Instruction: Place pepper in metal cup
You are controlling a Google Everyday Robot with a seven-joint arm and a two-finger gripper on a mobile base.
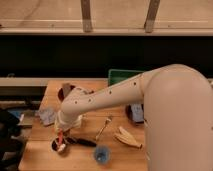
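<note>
One closed gripper (62, 136) clasping pepper (60, 141) above metal cup (59, 146), near table's (85, 157) front-left edge.

**One high camera, looking down over the robot's own arm**

A single view covered the scene. It sat above and behind the white arm (150, 95), whose bulky upper segment filled the right foreground, very near the lens. The camera faced forward and downward onto a wooden table (45, 145) at middle distance, with a dark window band and pale frame beyond. The gripper (61, 134) hung low at the table's left front, over the metal cup (59, 146). No second view overlapped.
</note>
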